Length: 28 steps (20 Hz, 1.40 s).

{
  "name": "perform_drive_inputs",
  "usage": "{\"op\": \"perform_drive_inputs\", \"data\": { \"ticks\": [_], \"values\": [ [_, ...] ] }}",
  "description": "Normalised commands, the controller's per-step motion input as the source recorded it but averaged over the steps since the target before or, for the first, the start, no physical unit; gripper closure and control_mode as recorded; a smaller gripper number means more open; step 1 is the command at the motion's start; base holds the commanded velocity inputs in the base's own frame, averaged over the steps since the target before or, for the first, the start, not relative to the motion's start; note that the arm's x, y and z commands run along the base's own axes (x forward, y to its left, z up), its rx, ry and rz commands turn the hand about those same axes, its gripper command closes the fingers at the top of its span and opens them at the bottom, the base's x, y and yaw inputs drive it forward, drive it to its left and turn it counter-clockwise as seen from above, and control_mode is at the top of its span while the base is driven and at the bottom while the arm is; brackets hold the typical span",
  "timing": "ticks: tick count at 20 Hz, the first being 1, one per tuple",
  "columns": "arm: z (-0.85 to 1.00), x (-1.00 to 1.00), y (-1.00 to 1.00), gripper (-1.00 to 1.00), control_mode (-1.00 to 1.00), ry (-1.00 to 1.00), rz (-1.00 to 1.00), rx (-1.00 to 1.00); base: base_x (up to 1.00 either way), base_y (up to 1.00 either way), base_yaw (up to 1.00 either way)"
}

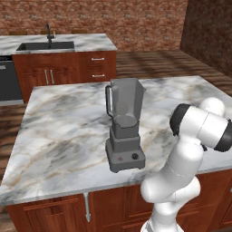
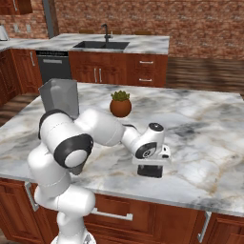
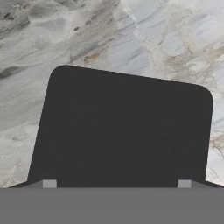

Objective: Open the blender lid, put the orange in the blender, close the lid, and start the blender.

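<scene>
Gripper: the gripper (image 3: 117,184) is being held low over the island counter (image 2: 205,133), pointing down at it, near the counter's front edge.
Fingers: the two fingertips (image 3: 49,183) are being kept wide apart. They are being seen at the near edge of the blender lid, one toward each side of it.
Grip: it cannot be told if the fingers are pressing on the lid or are only standing beside it, so whether the lid is being held is being left open.
Blender lid: the blender lid (image 3: 122,131) is being seen directly under the gripper as a dark squarish cap with rounded corners. In the right base view a dark block is being shown just below the hand, at the marble surface.
Blender: the blender (image 1: 123,127) is being seen upright on the same counter, well apart from the gripper, on the far side of the arm's shoulder. Its jar is being left uncovered at the top, and its handle is being turned away from the gripper.
Potted plant: a small potted plant (image 2: 120,104) is being shown beyond the gripper, further in on the counter, between the gripper and the blender.
Sink: a sink (image 2: 101,45) is being seen on the back counter, far beyond the gripper.
</scene>
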Motion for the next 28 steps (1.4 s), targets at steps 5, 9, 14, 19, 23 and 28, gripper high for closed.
{"op": "perform_drive_inputs", "data": {
  "ticks": [5, 9, 14, 19, 23, 28],
  "values": [
    [0.65, -0.01, 0.15, 1.00, -1.00, -0.06, 0.00, 0.00, 0.00, 0.00, 0.00],
    [0.97, -0.17, 0.00, 1.00, -1.00, -0.15, 0.00, 0.00, 0.00, 0.00, 0.00],
    [1.00, -0.27, 0.00, 1.00, -1.00, -0.15, 0.00, 0.00, 0.00, 0.00, 0.00],
    [1.00, -0.30, 0.24, 1.00, -1.00, -0.06, -0.01, 0.00, 0.00, 0.00, 0.00],
    [1.00, -0.33, 0.59, 1.00, -1.00, 0.00, -0.04, 0.00, 0.00, 0.00, 0.00],
    [1.00, -0.30, 0.74, 1.00, -1.00, 0.00, -0.03, 0.00, 0.00, 0.00, 0.00]
  ]
}}
